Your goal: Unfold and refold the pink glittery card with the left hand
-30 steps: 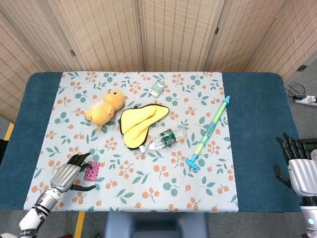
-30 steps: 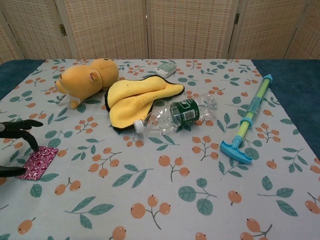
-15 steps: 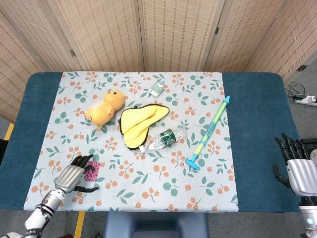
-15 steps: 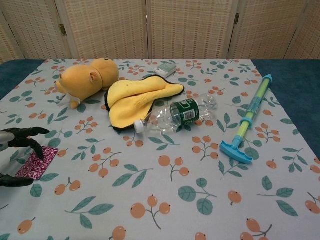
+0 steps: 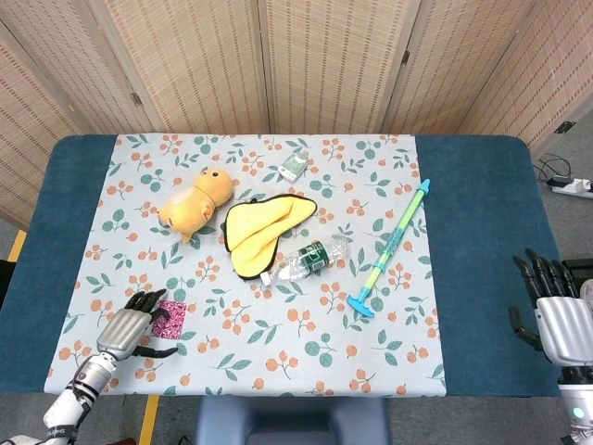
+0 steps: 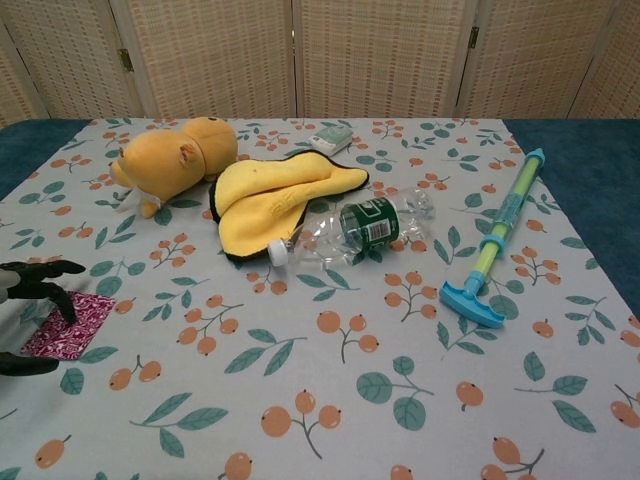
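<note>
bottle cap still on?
Yes, the chest view shows a white cap on the bottle, at the end nearest the yellow cloth.

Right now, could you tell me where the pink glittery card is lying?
The pink glittery card lies flat on the floral tablecloth at the near left, in both views, just beside the left hand, well apart from the plush toy.

At left edge only the dark fingers of the left hand (image 6: pixel 30 300) show, spread over the pink glittery card (image 6: pixel 71 326), which lies flat on the floral tablecloth (image 6: pixel 330 400); fingertips are at the card's left side, contact can't be told. Further back: orange plush toy (image 6: pixel 175 150) beside yellow cloth (image 6: pixel 275 195), w/ small green box (image 6: pixel 331 139) behind. A clear bottle (image 6: pixel 350 230) w/ green label lies on its side touching the cloth, and a blue-green water pump toy (image 6: pixel 495 245) lies to the right, apart.
</note>
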### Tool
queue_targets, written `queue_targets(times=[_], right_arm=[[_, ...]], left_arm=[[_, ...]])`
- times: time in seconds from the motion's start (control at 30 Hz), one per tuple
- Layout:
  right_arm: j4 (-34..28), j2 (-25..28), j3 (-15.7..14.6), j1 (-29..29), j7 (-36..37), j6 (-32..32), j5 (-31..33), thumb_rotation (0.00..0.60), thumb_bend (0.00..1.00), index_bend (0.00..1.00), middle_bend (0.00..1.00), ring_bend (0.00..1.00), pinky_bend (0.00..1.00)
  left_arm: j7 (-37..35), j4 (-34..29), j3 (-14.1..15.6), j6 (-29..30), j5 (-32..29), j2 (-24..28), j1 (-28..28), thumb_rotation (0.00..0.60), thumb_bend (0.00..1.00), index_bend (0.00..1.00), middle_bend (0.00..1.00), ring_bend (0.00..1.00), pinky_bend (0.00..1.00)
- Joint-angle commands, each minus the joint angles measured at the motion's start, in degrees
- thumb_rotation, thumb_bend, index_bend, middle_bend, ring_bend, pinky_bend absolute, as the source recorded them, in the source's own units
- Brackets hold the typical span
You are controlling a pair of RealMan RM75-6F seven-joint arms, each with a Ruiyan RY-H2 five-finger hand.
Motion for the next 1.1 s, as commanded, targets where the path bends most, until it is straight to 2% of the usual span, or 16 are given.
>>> queue_targets(times=[0.03,0.37,0.73,1.1], right_arm=[[-0.1,0.0,0.0,-0.1,0.0,0.1,0.1,0.6,0.52,0.0,0.0,0.0,0.0],[-0.2,-0.1,0.0,-0.1,-0.2,0.1,0.0,0.6,0.52,0.0,0.0,0.0,0.0],[0.2,0.0,-0.1,-0.4,0.4,0.2,0.4,0.6,0.52,0.0,0.0,0.0,0.0],[0.7,-0.2,-0.1,-0.3,0.9,-0.2,0.8,0.6,0.52,0.0,0.0,0.0,0.0]], left_arm=[[-0.1,0.3,-0.3,0.5,-1.2,1.0,0.7,0.224,0.14,0.35,0.0,0.0,0.0],[-0.9,-0.8,-1.1,3.0,-2.7,3.7,2.3,0.224,0.14,0.35,0.0,0.0,0.0],[1.7,-3.1,-0.9,1.5,0.4,0.6,-0.2,0.224,0.14,0.35,0.0,0.0,0.0],[5.4,-3.7,-0.9,-0.4,-1.5,-1.0,-1.1,0.225,0.14,0.35,0.0,0.0,0.0]])
